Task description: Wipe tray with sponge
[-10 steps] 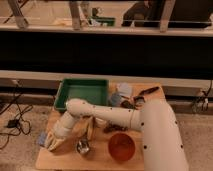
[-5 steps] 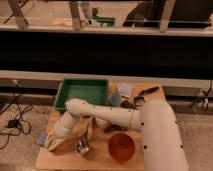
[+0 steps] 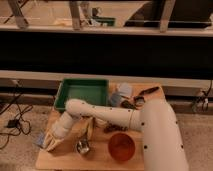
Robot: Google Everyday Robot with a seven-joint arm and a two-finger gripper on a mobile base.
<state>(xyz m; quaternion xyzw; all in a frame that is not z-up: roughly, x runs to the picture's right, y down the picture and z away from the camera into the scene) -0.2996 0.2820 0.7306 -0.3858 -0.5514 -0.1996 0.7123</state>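
The dark-green tray [image 3: 82, 93] sits at the table's back left and looks empty. A small blue-grey pad, seemingly the sponge [image 3: 115, 99], lies just right of the tray, next to a paler blue squarish object [image 3: 124, 90]. My white arm reaches from the lower right across the table to the left. The gripper [image 3: 51, 142] is low at the table's front left corner, with a blue cloth-like thing at its tan fingers, well away from the tray and the sponge.
An orange bowl [image 3: 121, 146] stands at the table's front, right of a small metal cup [image 3: 83, 147]. Dark brown items [image 3: 144, 93] lie at the back right. Cables run over the floor on the left [image 3: 15, 112]. A dark counter wall stands behind the table.
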